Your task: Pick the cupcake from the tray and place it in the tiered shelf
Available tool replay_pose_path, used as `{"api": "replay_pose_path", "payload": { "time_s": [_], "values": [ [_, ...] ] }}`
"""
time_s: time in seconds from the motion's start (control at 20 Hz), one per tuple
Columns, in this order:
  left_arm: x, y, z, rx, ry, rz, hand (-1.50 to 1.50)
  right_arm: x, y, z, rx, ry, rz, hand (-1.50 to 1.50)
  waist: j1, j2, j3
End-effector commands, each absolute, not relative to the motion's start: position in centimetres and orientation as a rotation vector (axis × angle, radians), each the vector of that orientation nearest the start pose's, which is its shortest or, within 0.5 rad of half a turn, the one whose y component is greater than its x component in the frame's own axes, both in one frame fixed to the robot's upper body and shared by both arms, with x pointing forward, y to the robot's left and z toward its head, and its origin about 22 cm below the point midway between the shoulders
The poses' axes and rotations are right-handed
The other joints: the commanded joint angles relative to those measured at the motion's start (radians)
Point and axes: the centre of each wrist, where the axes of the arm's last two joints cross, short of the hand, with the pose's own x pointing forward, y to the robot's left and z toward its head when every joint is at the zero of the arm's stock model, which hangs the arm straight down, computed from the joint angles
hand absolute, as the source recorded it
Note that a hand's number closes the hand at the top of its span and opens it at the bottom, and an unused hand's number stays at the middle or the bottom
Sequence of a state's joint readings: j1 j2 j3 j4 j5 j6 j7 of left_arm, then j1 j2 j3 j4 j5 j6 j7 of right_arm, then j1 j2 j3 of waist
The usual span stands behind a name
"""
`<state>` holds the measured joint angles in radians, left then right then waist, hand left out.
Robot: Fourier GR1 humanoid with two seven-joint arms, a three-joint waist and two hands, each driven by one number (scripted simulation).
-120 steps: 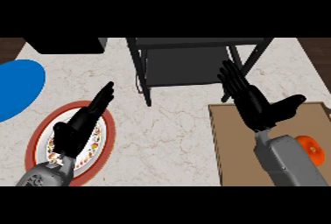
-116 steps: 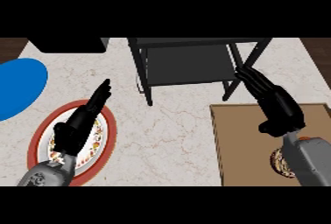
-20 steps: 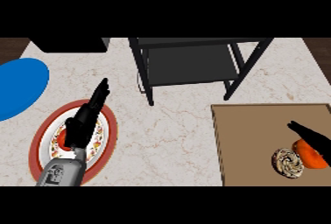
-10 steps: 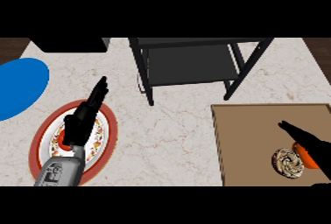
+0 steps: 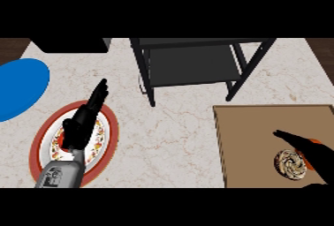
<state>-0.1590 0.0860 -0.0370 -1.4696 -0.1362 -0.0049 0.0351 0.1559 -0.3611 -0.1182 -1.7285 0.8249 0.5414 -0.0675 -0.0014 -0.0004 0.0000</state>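
Marble counter point(image 5: 176, 132): one cupcake point(image 5: 291, 164), one tray point(image 5: 261, 132).

Marble-look counter point(image 5: 176, 132); matt black metal tiered shelf point(image 5: 195, 66); brown wood-look tray point(image 5: 254, 128).

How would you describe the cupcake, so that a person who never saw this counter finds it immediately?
Look at the brown tray on the counter's right side, below the black tiered shelf. The cupcake sits near its lower right corner, beside the right hand. It is round with a swirled top.
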Motion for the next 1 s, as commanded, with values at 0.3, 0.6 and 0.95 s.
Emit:
{"api": "replay_pose_path", "payload": {
  "time_s": [0.3,0.6,0.95],
  "values": [
    [27.6,24.5,3.5,0.111,-1.575,-0.262,0.00,18.9,-34.4,3.4,-0.616,-1.107,1.275,1.50,0.000,-0.001,0.000],
    [28.9,22.7,1.6,0.127,-1.573,-0.271,0.00,20.4,-22.8,5.0,-0.647,-1.190,1.182,1.50,0.005,0.000,-0.003],
    [28.9,21.7,2.0,0.074,-1.584,-0.302,0.00,19.6,-12.7,4.4,-0.671,-1.196,1.116,1.50,0.059,-0.003,-0.003]
  ]
}}
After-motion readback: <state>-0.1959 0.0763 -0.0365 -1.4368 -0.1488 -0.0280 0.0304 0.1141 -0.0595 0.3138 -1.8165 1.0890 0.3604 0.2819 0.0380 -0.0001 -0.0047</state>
